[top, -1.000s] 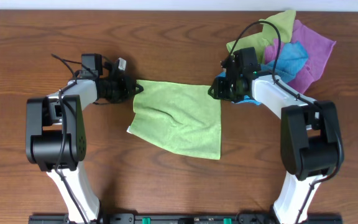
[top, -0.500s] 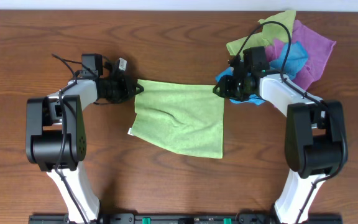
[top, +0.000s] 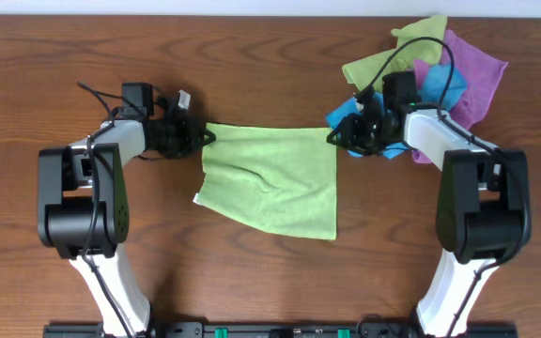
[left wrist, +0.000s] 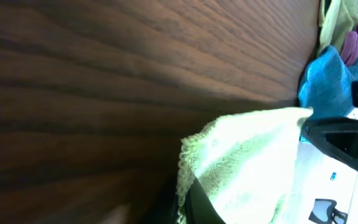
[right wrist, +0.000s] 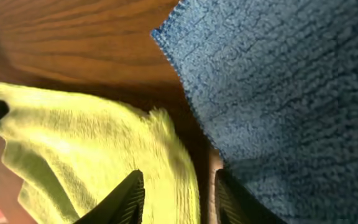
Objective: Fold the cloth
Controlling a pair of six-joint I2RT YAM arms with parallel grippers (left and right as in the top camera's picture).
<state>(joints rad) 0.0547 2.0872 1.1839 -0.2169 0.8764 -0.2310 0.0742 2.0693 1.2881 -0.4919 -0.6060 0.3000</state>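
Cloth (top: 270, 183) — one, lime, between two jaws, the left tight on a corner, the right still open at another

**Setting:** robotics lab bench.

**Evidence:**
- Bare dark wood-grain worktop (top: 270, 66).
- Two white-and-black arms, the left arm (top: 83, 202) and the right arm (top: 482, 202), rising from a black rail (top: 270, 330) at the near edge.
- Exposed black cables (top: 428, 40) looped over the wrists.
- A heap of cloths (top: 468, 80), blue, purple and olive, just beyond the right hand (top: 338, 138).
- A pale wall strip (top: 270, 7) along the far edge.

lime-green cloth (top: 270, 183): 1 | yellow-olive cloth (top: 425, 33): 1 | blue cloth (top: 444, 89): 1 | purple cloth (top: 477, 66): 1 | arms: 2, left arm (top: 92, 188), right arm (top: 477, 197)
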